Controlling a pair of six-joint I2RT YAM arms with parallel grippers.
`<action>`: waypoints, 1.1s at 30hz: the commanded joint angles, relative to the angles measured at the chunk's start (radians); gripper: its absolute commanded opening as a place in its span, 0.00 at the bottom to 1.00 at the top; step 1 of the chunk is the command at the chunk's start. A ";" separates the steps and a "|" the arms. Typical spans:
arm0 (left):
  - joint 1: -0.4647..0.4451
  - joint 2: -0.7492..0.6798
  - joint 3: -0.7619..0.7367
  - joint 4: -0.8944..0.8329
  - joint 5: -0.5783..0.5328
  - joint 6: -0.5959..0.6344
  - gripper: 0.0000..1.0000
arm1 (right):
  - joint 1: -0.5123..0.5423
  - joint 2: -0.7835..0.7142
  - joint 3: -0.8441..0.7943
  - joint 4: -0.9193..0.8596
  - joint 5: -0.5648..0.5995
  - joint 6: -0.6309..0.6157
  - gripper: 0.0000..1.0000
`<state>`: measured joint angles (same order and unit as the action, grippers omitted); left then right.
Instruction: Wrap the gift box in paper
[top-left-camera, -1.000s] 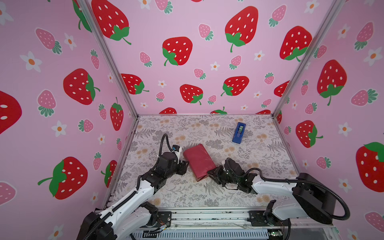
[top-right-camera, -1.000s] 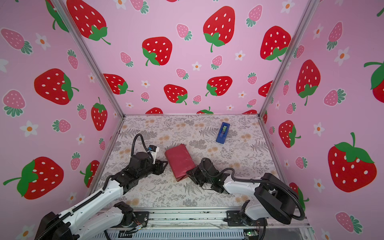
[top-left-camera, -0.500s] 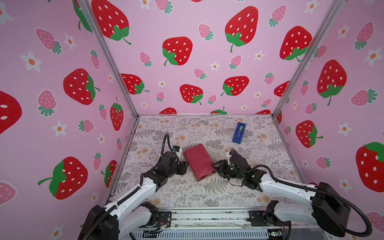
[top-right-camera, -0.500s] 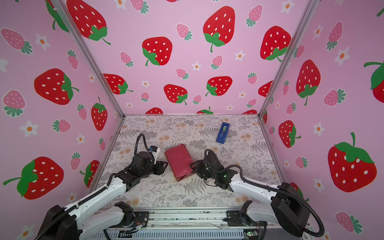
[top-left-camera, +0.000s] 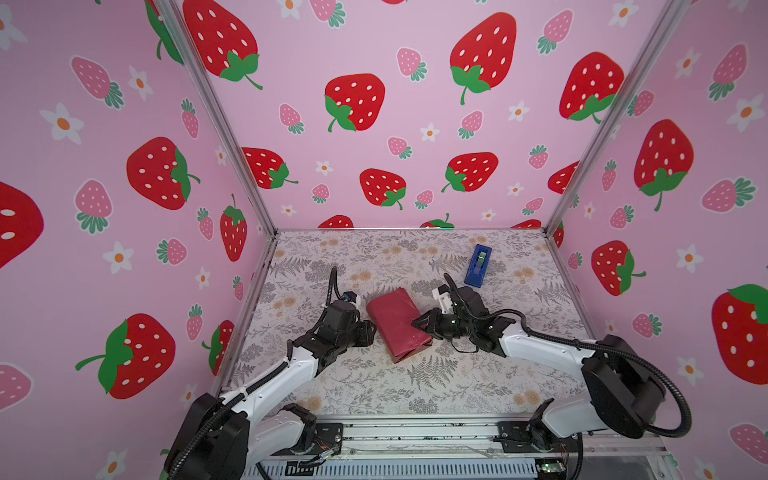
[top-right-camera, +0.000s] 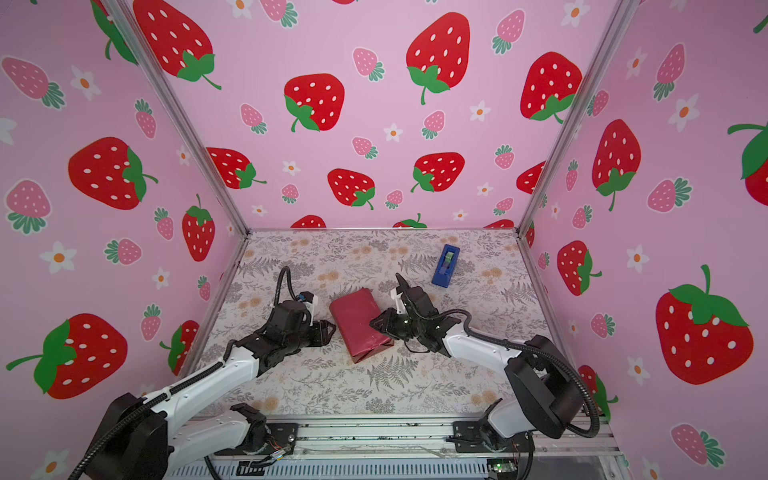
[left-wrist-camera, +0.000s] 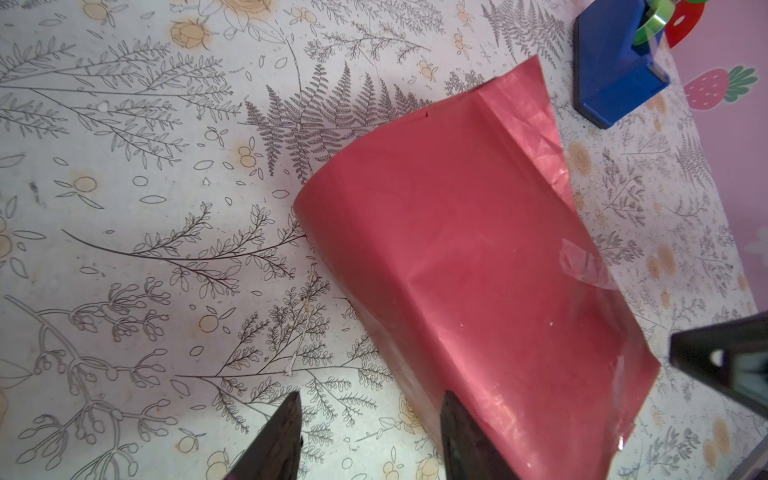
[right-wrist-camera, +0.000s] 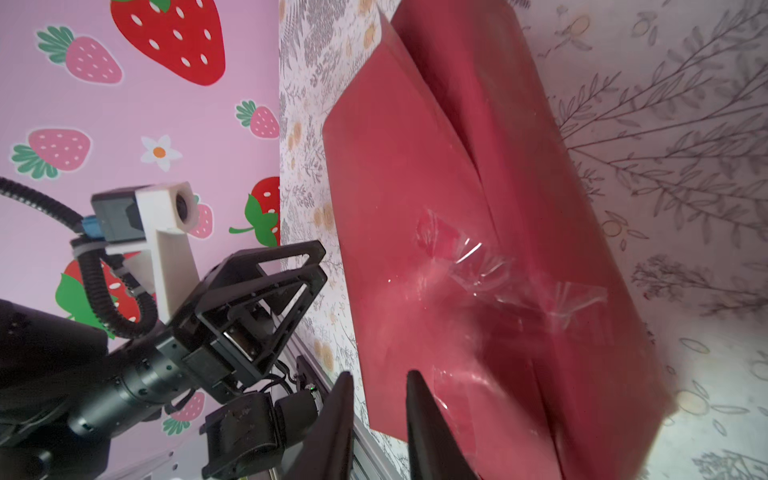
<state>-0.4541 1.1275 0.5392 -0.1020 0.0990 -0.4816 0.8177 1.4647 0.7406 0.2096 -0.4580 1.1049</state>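
Crimson glossy wrapping paper (top-left-camera: 397, 322), taped shut round presumably hidden gift box, on floral-print tabletop (top-left-camera: 415, 386). Light, thin, slick, crease-prone: best pinched at open end flaps. Left gripper (left-wrist-camera: 370, 409) beside it, jaws apart, empty; right gripper (right-wrist-camera: 380, 382) at opposite edge, narrowly apart.

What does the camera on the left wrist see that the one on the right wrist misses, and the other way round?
Only the left wrist view shows the blue tape dispenser standing on the table beyond the parcel. Only the right wrist view shows the white camera riding on the left arm. Both show the red paper folded into a parcel, a crumpled strip of clear tape stuck on it, and the floral table underneath.
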 joint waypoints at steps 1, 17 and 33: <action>0.006 0.010 0.047 -0.009 0.008 -0.035 0.55 | -0.003 0.015 0.011 0.033 -0.066 -0.030 0.25; 0.014 0.079 0.076 -0.040 0.032 -0.034 0.54 | -0.007 0.119 0.003 0.042 -0.038 -0.029 0.26; 0.024 0.076 0.116 -0.086 0.081 -0.017 0.56 | -0.023 0.025 0.062 -0.099 -0.010 -0.149 0.27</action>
<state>-0.4366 1.2072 0.6064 -0.1505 0.1669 -0.5003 0.7956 1.5192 0.8066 0.1490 -0.4572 0.9890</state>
